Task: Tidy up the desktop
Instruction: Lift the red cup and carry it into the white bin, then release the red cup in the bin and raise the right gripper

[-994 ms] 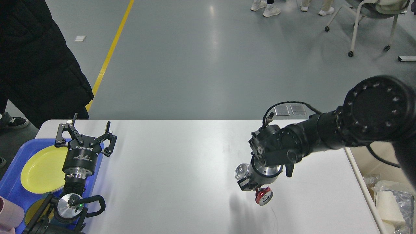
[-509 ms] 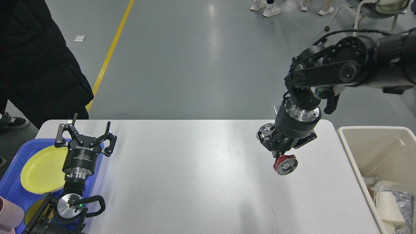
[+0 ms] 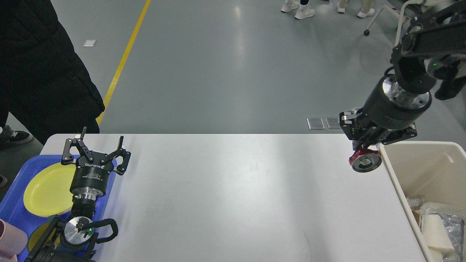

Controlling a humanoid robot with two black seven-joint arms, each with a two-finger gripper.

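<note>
The desktop (image 3: 233, 196) is a wide white tabletop with rounded corners, bare across its middle. My right gripper (image 3: 364, 150) hangs over the table's far right corner, shut on a small red can (image 3: 365, 161) whose silver end faces me. The can is in the air, just left of the beige bin's rim. My left gripper (image 3: 95, 147) stands open, fingers pointing forward, at the table's left edge over the rim of the blue tray, with nothing between its fingers.
A blue tray (image 3: 11, 214) at the left holds a yellow plate (image 3: 47, 189) and a pink cup (image 3: 11, 240). A beige bin (image 3: 418, 146) with wrappers inside stands right of the table. A person in a black coat (image 3: 40, 65) stands at the far left.
My right arm has lifted the red can from low over the table's middle-right and carried it right and away, up to the bin's rim. The left arm has not moved.
</note>
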